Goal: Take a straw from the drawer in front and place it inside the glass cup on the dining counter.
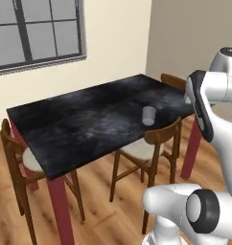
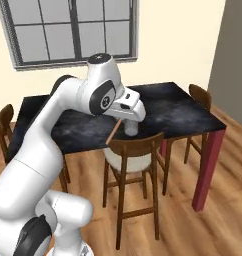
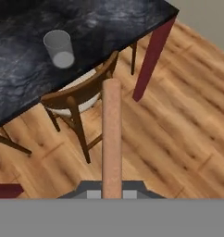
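Gripper [image 2: 124, 119] pinched tight on the straw [image 3: 111, 139], which juts forward from between the fingertips in the hand view — over the wooden chair [image 3: 79, 104] and floor, short of the dining counter [image 1: 79, 124]. The glass cup [image 3: 59, 48] stands upright near the counter's edge, just behind that chair, empty as far as can be seen. Carrying is the step in hand; next, I judge, the straw's tip must come above the cup's mouth and tilt downward — then release.

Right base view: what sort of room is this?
Probably a home dining area: a black marbled dining counter on red legs, wooden chairs drawn up to it, a glass cup on top, and a window.
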